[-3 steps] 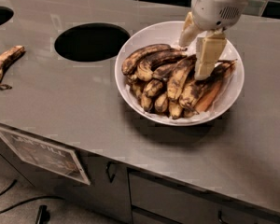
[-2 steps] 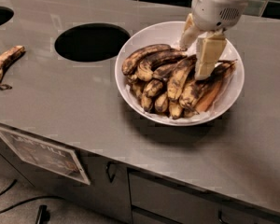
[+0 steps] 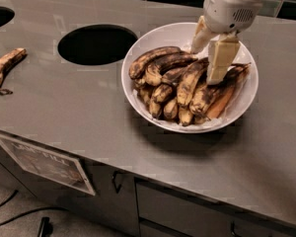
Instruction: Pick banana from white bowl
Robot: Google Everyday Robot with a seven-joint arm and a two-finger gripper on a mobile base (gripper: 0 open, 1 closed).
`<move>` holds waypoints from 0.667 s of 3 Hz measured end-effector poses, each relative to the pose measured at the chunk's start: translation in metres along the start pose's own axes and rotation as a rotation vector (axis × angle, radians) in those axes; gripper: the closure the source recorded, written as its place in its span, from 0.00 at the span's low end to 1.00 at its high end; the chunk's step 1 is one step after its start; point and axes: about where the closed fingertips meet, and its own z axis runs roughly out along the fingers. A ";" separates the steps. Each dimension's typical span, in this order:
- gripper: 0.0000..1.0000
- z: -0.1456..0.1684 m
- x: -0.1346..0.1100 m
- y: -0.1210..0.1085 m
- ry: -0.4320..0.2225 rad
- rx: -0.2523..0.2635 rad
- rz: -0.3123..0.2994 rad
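1. Change since the earlier frame: none visible. The gripper (image 3: 204, 65) stands at the same spot in the upper right of the frame, over the right half of the white bowl (image 3: 163, 36), and the fruit lies as before.
2. Gripper state: the two cream fingers (image 3: 221, 58) are spread. One is lowered at the rear wall of the bowl and the other reaches down onto the pile. Judged, they straddle the upper end of the banana (image 3: 190, 83) ready to close on it.
3. Task object: the banana lies in the bowl, right of centre on top of the heap, and is not yet lifted.
4. Placement: being uppermost and long, it gives the fingers free access.
5. Materials: the bowl is glossy, wide and shallow. The fruit is yellow-tan, black-blotched and curved, and is judged soft.
6. The tabletop (image 3: 79, 107) is dull grey, with a round opening (image 3: 97, 44) at upper centre-left.
7. A stray banana (image 3: 5, 68) lies at the left edge.
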 end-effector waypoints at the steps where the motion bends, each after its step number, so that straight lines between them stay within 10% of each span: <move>1: 0.34 0.002 0.000 -0.001 0.000 -0.007 -0.003; 2: 0.44 0.004 0.000 -0.001 0.000 -0.012 -0.006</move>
